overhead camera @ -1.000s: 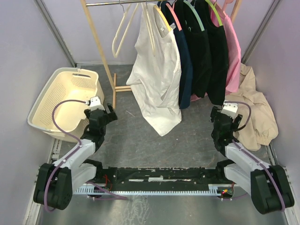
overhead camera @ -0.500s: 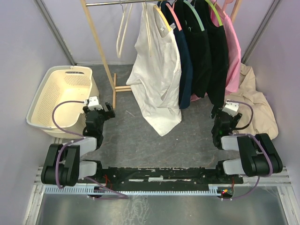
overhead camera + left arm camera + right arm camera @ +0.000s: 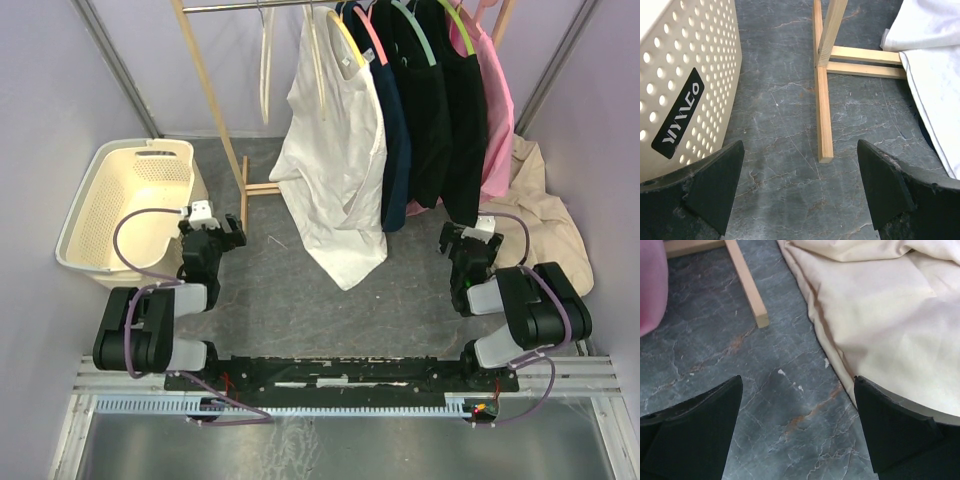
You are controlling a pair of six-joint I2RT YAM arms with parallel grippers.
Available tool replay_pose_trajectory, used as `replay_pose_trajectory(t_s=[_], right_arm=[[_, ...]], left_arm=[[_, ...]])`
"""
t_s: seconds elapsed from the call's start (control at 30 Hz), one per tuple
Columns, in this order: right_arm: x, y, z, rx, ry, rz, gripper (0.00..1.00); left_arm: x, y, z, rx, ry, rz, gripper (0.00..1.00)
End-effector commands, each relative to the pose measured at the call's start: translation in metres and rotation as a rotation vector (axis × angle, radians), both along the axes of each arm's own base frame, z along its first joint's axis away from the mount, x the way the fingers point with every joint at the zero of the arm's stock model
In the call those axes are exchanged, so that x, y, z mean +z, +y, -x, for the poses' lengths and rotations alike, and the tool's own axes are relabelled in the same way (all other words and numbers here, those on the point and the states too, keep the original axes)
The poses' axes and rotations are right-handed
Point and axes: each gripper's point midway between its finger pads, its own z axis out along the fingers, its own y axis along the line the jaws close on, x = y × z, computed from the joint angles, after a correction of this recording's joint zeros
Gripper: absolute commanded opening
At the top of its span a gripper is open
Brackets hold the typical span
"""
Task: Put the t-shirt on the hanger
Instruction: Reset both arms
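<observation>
1. Sitting far L: cream laundry basket (image 3: 120, 215) on the grey marbled surface (image 3: 300, 310). In the left wrist view its perforated wall w/ a black label is filling the L edge.
2. L claw (image 3: 213, 230) is hovering near the basket's R side, jaws standing wide and gripping nothing. Left wrist view is showing bare surface btwn its two fingers (image 3: 715, 185).
3. Wooden rack (image 3: 215, 110) is standing just behind, its foot running along the surface ahead of the L claw. A cream-white hanger (image 3: 265, 70) is dangling bare from the rail.
4. T-shirt (image 3: 335, 170) is hanging on the yellow hanger (image 3: 348, 40) up at the rail, approx. centre. Its hem is drooping low, well apart from both claws.
5. Navy shirt (image 3: 393, 150), two black garments (image 3: 430, 120) and a pink garment (image 3: 493, 120) are hanging to the R on the same rail, packed close.
6. R claw (image 3: 466, 238) is hovering below the black garments, jaws wide, holding nothing.
7. Beige garment (image 3: 545, 230) is lying in a heap far R. In the right wrist view its edge is reaching just beside the R finger.
</observation>
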Motion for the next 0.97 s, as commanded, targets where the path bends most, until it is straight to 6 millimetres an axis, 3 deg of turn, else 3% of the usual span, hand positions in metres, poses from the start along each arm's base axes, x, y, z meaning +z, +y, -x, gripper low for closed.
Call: replay_pose_trajectory(t_s=[0.0,0.1,0.27,0.93], right_arm=[[0.02,0.009,-0.016,0.056,-0.034,0.003,1.0],[0.021,0.015,-0.026,0.096,-0.033,0.018,0.99],[0.016,0.013,-0.031,0.082,0.023,0.023,1.0],[0.015,0.013,-0.031,0.081,0.027,0.023,1.0]], left_arm=[[0.013,0.034,0.003,0.108,-0.102,-0.058,0.99],[0.011,0.029,0.011,0.073,-0.17,-0.065,0.99],[0.0,0.016,-0.003,-0.014,-0.108,-0.085,0.99],[-0.002,0.016,-0.003,-0.014,-0.092,-0.088,0.99]])
